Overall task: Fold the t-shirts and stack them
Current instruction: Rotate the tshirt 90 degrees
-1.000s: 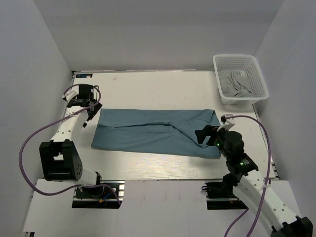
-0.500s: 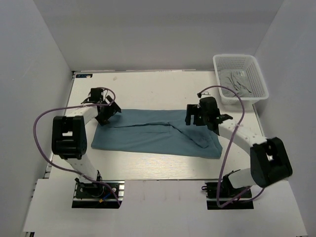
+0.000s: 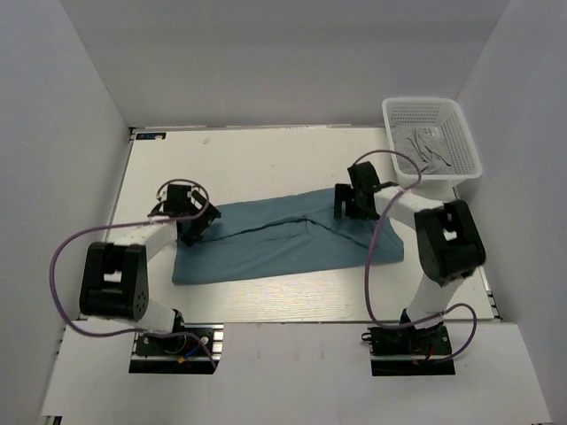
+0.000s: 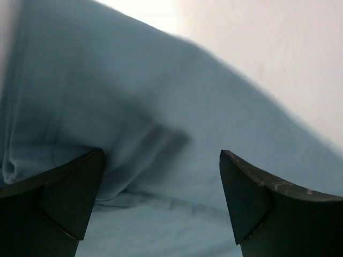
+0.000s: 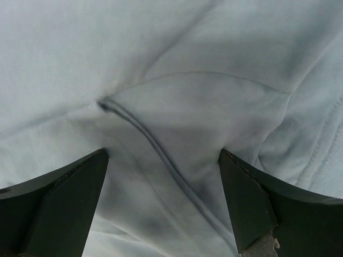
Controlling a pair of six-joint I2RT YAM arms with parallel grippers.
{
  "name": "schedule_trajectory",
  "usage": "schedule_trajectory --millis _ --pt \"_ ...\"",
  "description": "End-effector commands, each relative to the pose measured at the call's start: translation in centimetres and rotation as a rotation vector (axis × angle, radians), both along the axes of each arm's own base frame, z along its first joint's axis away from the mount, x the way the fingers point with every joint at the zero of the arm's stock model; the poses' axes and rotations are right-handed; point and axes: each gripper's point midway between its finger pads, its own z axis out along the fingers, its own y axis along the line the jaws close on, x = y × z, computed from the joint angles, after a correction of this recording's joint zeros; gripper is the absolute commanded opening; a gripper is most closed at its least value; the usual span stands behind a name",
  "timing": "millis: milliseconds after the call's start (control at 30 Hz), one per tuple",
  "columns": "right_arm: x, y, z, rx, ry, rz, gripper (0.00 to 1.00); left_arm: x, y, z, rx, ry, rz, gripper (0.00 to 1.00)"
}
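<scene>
One teal-blue t-shirt [image 3: 283, 243] lies on the table as a long folded band, slanting up to the right. My left gripper [image 3: 191, 227] is down on its left end near the far corner. In the left wrist view the gripper [image 4: 161, 155] is open, with the cloth [image 4: 161, 96] spanning the gap between the fingers. My right gripper [image 3: 351, 207] is down on the far edge near the right end. In the right wrist view the gripper [image 5: 163, 155] is open over a seam and folds of the cloth [image 5: 177, 64].
A white mesh basket [image 3: 461, 146] stands at the far right of the table and holds crumpled grey-blue cloth [image 3: 423, 149]. White walls close in the table on three sides. Purple cables loop beside both arms.
Both arms swung in from the table's sides onto the shirt. The band has shifted, its left end pulled inward and its right end moved farther back, so it now slants.
</scene>
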Motion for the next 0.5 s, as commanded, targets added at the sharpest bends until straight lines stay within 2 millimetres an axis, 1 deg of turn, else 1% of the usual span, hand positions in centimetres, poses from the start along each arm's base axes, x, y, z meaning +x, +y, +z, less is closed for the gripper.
schedule_trajectory --millis 0,33,67,100,133,167,200,233,267,300,333,367,400,433,467 --pt "6.1 1.6 -2.0 0.011 -0.046 0.051 0.90 -13.3 -5.0 -5.2 -0.153 0.339 -0.176 1.00" --pt "11.8 3.8 2.7 0.054 -0.182 0.085 0.90 -15.9 -5.3 -6.1 -0.174 0.390 -0.193 1.00" --pt "12.2 4.7 0.2 0.037 -0.122 0.155 0.90 -17.2 -5.8 -6.0 -0.194 0.423 -0.217 1.00" --pt "13.3 6.1 0.3 0.062 -0.132 0.230 0.90 -19.4 -5.8 -6.0 -0.193 0.496 -0.228 1.00" --pt "16.6 9.6 2.6 0.152 -0.207 0.327 0.90 -20.7 -6.7 -5.5 -0.213 0.513 -0.295 1.00" --pt "17.1 10.5 0.3 0.163 -0.179 0.374 0.90 -22.1 -6.8 -5.4 -0.221 0.547 -0.323 1.00" --pt "17.2 11.7 -1.3 0.194 -0.161 0.438 0.90 -23.6 -7.2 -5.2 -0.236 0.581 -0.379 1.00" --pt "19.8 12.8 0.6 0.207 -0.234 0.467 0.90 -24.5 -8.2 -4.5 -0.291 0.605 -0.427 1.00" --pt "19.8 13.4 0.5 0.225 -0.228 0.484 0.90 -25.1 -8.9 -4.0 -0.326 0.613 -0.468 1.00" --pt "20.7 13.5 1.1 0.197 -0.267 0.527 0.90 -26.0 -9.5 -3.6 -0.366 0.634 -0.498 1.00" --pt "21.1 13.6 1.6 0.200 -0.288 0.533 0.90 -27.0 -10.6 -2.9 -0.411 0.654 -0.555 1.00" --pt "21.3 13.4 2.1 0.199 -0.306 0.532 0.90 -26.9 -11.3 -2.2 -0.435 0.636 -0.592 1.00" --pt "21.2 13.5 2.0 0.209 -0.331 0.523 0.90 -25.9 -12.3 -0.8 -0.452 0.583 -0.636 1.00" --pt "22.3 13.4 6.8 0.210 -0.450 0.505 0.90 -26.3 -13.1 0.2 -0.454 0.575 -0.684 1.00" --pt "21.6 13.0 6.2 0.206 -0.438 0.494 0.90 -26.0 -13.9 1.3 -0.467 0.530 -0.726 1.00"
